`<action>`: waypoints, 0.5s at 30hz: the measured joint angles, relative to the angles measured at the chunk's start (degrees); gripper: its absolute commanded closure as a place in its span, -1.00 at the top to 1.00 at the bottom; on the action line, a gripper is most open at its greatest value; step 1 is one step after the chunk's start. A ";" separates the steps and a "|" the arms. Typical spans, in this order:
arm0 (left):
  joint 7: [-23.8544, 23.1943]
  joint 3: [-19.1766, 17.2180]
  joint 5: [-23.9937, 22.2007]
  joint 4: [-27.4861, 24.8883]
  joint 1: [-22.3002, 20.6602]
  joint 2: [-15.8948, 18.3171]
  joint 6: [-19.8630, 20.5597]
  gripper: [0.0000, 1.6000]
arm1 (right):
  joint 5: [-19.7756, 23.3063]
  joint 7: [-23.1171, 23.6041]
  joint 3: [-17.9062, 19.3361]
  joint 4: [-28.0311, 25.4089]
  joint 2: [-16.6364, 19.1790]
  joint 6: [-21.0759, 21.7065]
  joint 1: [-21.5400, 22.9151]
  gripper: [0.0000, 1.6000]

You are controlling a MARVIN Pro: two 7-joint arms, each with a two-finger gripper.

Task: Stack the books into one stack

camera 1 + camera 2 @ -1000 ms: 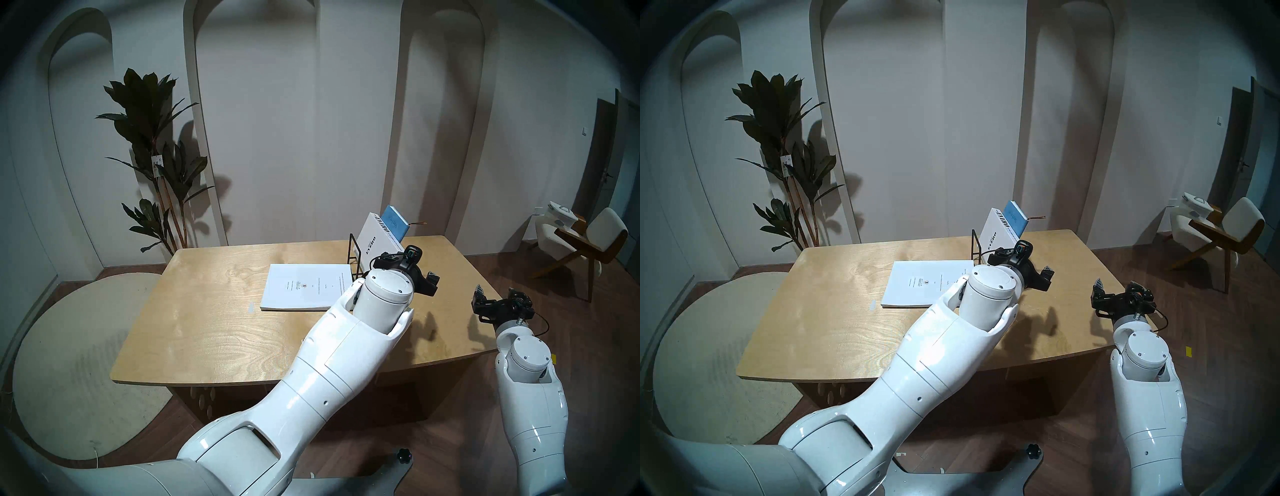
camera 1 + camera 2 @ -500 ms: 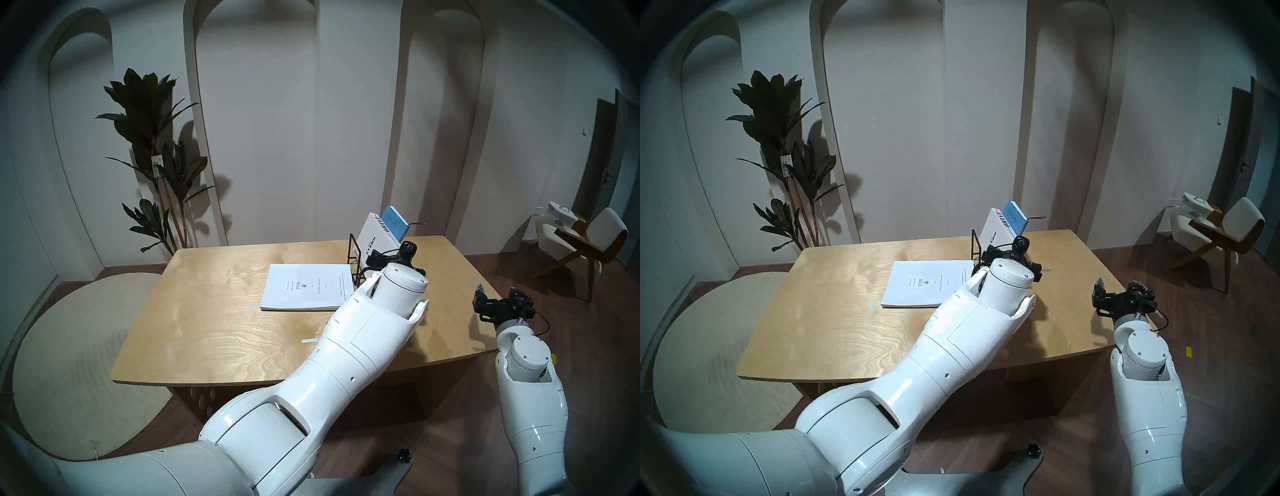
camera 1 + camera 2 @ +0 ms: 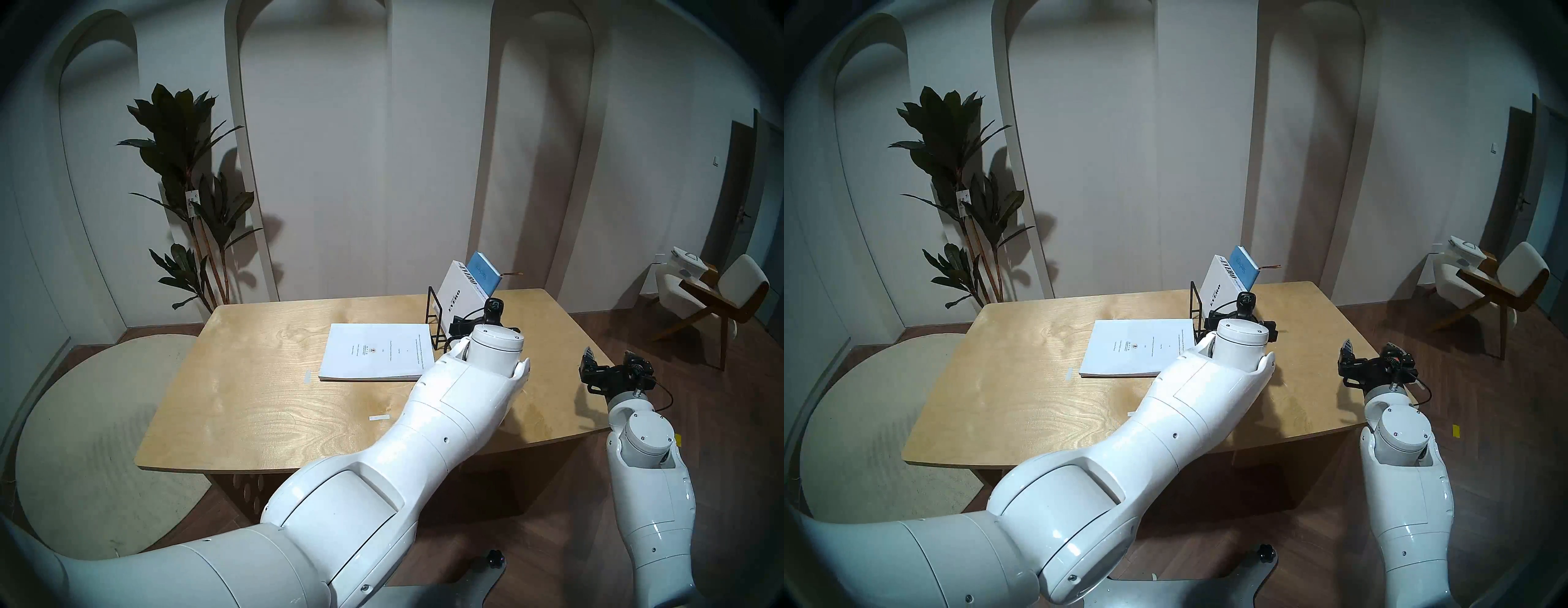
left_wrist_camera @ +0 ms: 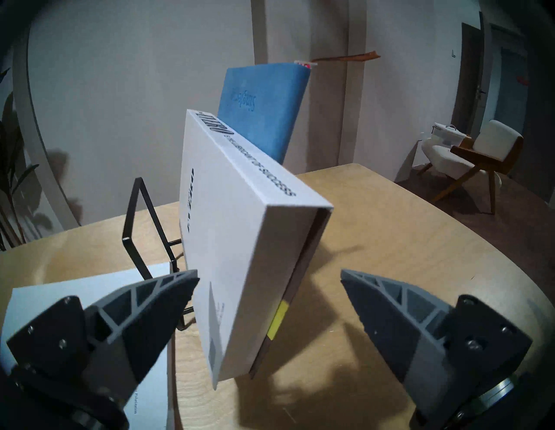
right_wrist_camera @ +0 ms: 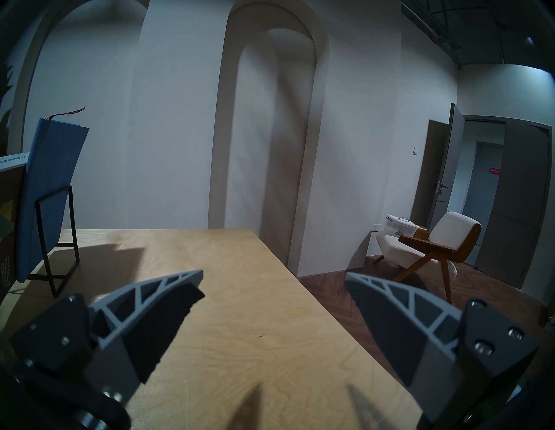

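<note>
A large thin white booklet [image 3: 377, 350] lies flat on the table [image 3: 263, 382]. A thick white "EVERO" book [image 3: 460, 293] leans upright in a black wire stand [image 3: 433, 312], with a blue ribbon notebook [image 3: 483, 271] behind it. In the left wrist view my left gripper [image 4: 268, 274] is open, its fingers either side of the near lower corner of the white book [image 4: 240, 240], without gripping it. The blue notebook [image 4: 264, 111] rises behind. My right gripper [image 5: 274, 279] is open and empty over the table's right edge, right of the stand [image 5: 57, 240].
Two short tape strips [image 3: 379, 417] lie on the table one just left of the booklet and one in front of it. A chair [image 3: 717, 293] stands on the floor at the right, and a potted plant [image 3: 191, 191] and a round rug [image 3: 85, 424] at the left.
My left arm has swung forward and its wrist has turned, bringing the open gripper up to the white book's near corner. The right arm and the books have not moved.
</note>
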 measured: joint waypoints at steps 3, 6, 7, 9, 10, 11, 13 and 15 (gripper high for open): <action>-0.50 -0.29 -1.26 2.55 -0.87 -0.17 -2.86 1.00 | -0.03 0.15 0.00 0.05 0.00 -0.12 0.02 1.00; -0.83 -0.50 -1.82 4.27 -1.60 -0.26 -4.66 1.00 | -0.05 0.23 0.00 0.08 0.00 -0.16 0.04 1.00; -0.92 -0.56 -1.95 4.77 -1.82 -0.28 -5.14 1.00 | -0.05 0.25 0.00 0.09 0.00 -0.18 0.04 1.00; -1.29 -0.81 -2.42 6.44 -2.58 -0.34 -6.62 0.47 | -0.07 0.31 0.00 0.12 0.00 -0.21 0.05 1.00; -1.52 -0.98 -2.65 7.28 -2.95 -0.38 -7.32 -0.04 | -0.08 0.34 0.01 0.13 0.00 -0.23 0.05 1.00; -1.70 -1.13 -2.81 7.88 -3.21 -0.40 -7.79 -0.39 | -0.08 0.36 0.02 0.14 0.00 -0.24 0.06 1.00; -2.20 -1.59 -3.24 9.88 -4.16 -0.42 -9.52 -1.00 | -0.11 0.42 0.02 0.18 0.00 -0.28 0.07 1.00; -2.44 -1.84 -3.43 10.96 -4.79 -0.42 -10.52 -1.00 | -0.12 0.46 0.02 0.19 0.00 -0.31 0.08 1.00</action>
